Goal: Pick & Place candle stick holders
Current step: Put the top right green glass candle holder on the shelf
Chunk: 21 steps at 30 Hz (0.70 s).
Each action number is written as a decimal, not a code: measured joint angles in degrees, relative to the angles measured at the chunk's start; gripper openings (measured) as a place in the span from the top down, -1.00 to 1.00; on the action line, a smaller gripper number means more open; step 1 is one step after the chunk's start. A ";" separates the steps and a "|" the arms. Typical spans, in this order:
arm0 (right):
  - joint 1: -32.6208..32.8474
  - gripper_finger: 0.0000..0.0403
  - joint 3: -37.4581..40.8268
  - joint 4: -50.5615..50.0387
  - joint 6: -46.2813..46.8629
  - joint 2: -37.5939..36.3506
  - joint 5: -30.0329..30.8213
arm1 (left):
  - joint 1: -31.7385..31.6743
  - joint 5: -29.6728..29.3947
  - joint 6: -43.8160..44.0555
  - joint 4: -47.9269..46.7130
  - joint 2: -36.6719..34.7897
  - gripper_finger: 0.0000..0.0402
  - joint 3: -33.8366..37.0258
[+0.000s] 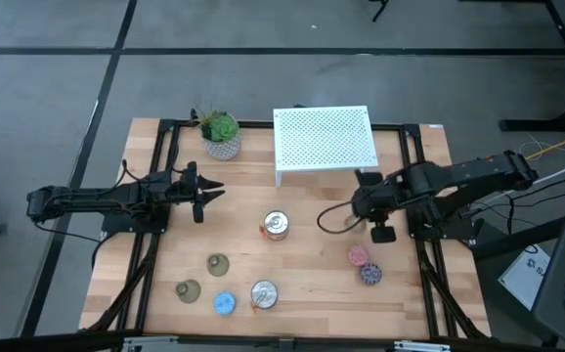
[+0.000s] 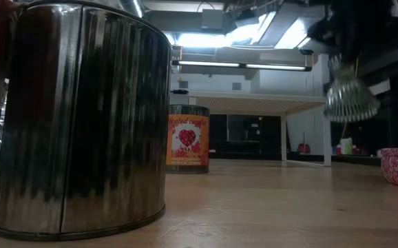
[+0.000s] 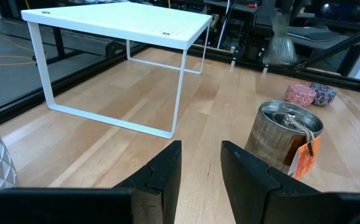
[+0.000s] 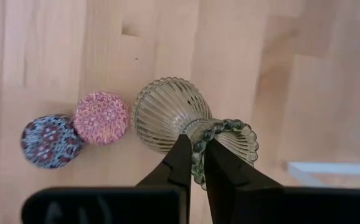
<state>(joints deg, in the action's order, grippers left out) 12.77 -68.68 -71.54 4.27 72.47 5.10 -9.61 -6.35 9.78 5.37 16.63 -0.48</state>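
Observation:
Two olive-grey candle stick holders [image 1: 218, 262] [image 1: 187, 289] stand on their wide bases near the table's front left. A third ribbed holder [image 4: 167, 115] hangs in the air at the right [image 2: 350, 96], with my right gripper [image 4: 198, 146] shut on it; in the high view that gripper [image 1: 370, 203] hides it. My left gripper [image 3: 202, 155] waits at the table's left [image 1: 212, 191], level and open, with nothing between its fingers. My right gripper pinches the beaded rim [image 4: 200, 163] of the holder's narrow top between its two fingertips, one finger outside the cup and one over its mouth. The fingers point down from above. The holder hangs below them, tilted, its wide base [image 2: 350, 103] clear of the table.
A white perforated rack [image 1: 324, 142] stands at the far middle and a potted plant [image 1: 222, 134] to its left. Two tins [image 1: 276, 226] [image 1: 264, 293] stand mid-table. Pink [image 1: 359, 256] and purple [image 1: 370, 274] discs lie under the right arm, a blue disc [image 1: 225, 304] at the front.

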 joint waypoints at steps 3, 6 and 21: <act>-1.59 0.89 -6.64 -5.74 0.00 0.00 0.02 | 0.00 0.00 0.00 0.00 -0.01 0.47 -0.01; -3.63 0.89 -13.29 -10.83 -0.05 0.00 0.31 | 0.02 0.00 0.00 0.02 -0.01 0.47 0.00; -20.52 0.89 -32.22 -17.15 -20.62 -0.04 12.45 | 0.02 0.00 -0.01 0.00 0.00 0.47 0.01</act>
<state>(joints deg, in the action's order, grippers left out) -7.75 -100.90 -88.69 -16.35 72.42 17.55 -9.58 -6.35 9.77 5.37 16.64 -0.47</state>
